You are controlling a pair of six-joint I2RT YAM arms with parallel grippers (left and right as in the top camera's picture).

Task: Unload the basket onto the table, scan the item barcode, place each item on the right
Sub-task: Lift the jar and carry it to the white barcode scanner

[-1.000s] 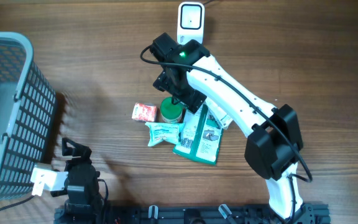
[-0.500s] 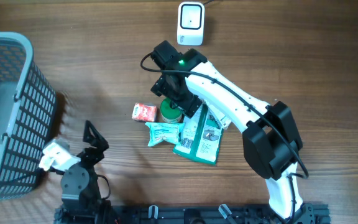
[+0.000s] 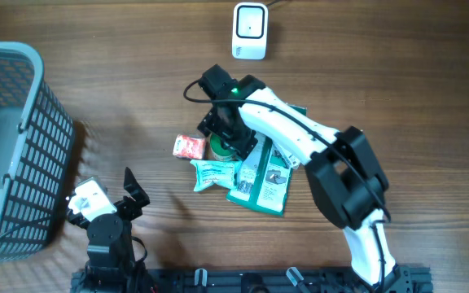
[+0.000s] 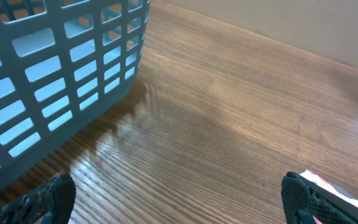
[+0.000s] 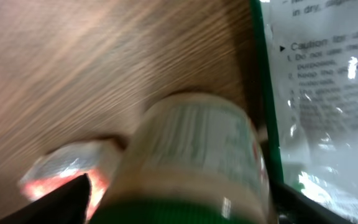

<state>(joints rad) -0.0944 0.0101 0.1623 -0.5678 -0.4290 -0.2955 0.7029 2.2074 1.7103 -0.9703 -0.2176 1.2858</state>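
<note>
A round jar with a green lid [image 3: 222,147] stands among the items at mid-table; any barcode on it is not visible. My right gripper [image 3: 225,137] is down over it. In the right wrist view the jar [image 5: 194,155] fills the space between the two fingers of the right gripper [image 5: 182,205], with a thin gap still showing at the left finger. The white scanner [image 3: 249,31] stands at the far edge. My left gripper [image 3: 133,189] is open near the front left, holding nothing, over bare wood [image 4: 179,202].
A grey basket [image 3: 23,138] stands at the left and looms in the left wrist view [image 4: 55,74]. Around the jar lie a red packet [image 3: 189,146], a white-green pouch [image 3: 212,174] and a green carded pack [image 3: 260,183].
My right gripper has moved straight down onto the jar and its jaws have begun to narrow. The left arm has swung right near the front edge.
</note>
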